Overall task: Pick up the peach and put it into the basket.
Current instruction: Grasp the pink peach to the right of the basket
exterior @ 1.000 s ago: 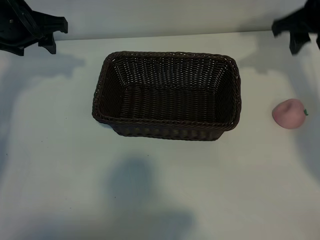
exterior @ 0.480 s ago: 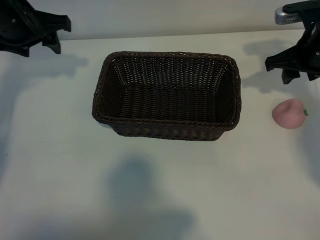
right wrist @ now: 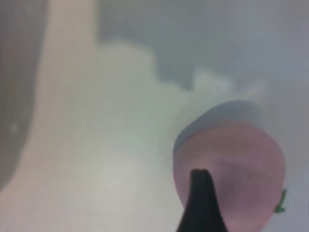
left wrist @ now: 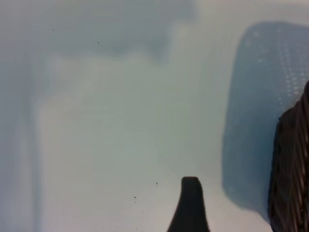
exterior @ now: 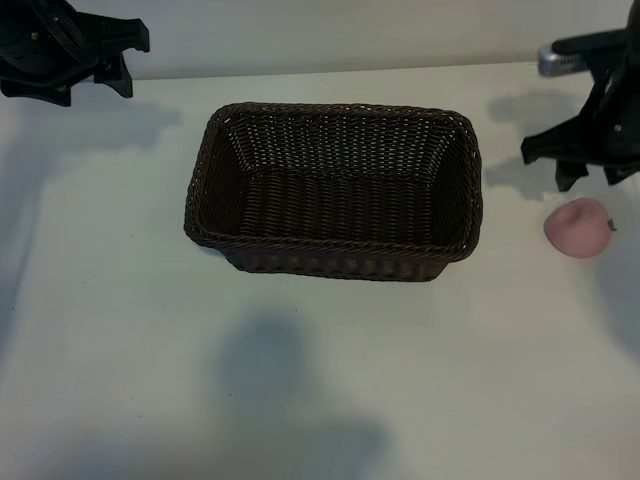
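Large rectangular dark-brown woven wicker basket [exterior: 333,192] mid white table [exterior: 300,380], bare table all round it. Small round pale-pink matte peach [exterior: 577,228], green stem tip, on table well right of basket, uncovered. Right gripper [exterior: 590,150] just behind peach, jaws wide, empty. Left gripper [exterior: 70,50] beyond basket's far-left corner, jaws wide, empty.

You are looking down on a plain white worktop [exterior: 120,350] that fills nearly the whole scene. Along its far edge runs a pale wall [exterior: 330,35]. Soft grey shadows lie across the worktop's near middle and far corners.
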Controlling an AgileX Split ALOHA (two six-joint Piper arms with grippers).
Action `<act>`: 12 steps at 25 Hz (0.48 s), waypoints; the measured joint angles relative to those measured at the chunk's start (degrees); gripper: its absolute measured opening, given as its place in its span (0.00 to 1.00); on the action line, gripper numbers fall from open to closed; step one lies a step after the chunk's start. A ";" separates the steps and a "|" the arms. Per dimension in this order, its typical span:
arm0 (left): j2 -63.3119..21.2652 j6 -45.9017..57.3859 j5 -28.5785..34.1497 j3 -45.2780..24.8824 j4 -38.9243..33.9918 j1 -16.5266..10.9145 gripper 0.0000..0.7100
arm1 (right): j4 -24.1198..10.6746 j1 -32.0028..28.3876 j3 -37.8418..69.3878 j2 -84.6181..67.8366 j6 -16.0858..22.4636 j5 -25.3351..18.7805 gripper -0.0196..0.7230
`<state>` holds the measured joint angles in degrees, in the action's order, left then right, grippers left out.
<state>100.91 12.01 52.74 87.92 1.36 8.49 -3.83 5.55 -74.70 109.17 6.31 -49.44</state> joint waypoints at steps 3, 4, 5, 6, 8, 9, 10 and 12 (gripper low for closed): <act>0.00 0.05 0.00 0.00 0.05 0.00 0.84 | 0.00 0.00 0.12 2.17 0.07 0.14 0.72; 0.00 0.05 0.00 0.00 0.05 0.00 0.84 | 0.00 0.00 0.34 2.79 0.07 0.37 0.72; 0.00 0.05 0.00 0.00 0.05 0.00 0.84 | -0.11 0.00 0.40 3.46 0.07 0.42 0.72; 0.00 0.05 0.00 0.00 0.05 0.00 0.84 | -0.17 0.00 0.40 4.14 0.07 0.61 0.71; 0.00 0.05 0.00 0.00 0.05 0.00 0.84 | -0.43 0.00 0.40 5.20 0.28 0.66 0.65; 0.00 0.05 0.00 0.00 0.05 0.00 0.84 | -0.74 0.00 0.40 5.56 0.71 0.66 0.60; 0.00 0.05 0.00 0.00 0.05 0.00 0.84 | -1.14 0.00 0.40 5.74 1.22 0.59 0.52; 0.00 0.05 0.00 0.00 0.05 0.00 0.84 | -2.15 0.00 0.40 5.74 2.29 0.28 0.30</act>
<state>100.91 12.06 52.74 87.92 1.41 8.49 -5.98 5.55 -74.30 114.91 8.60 -49.16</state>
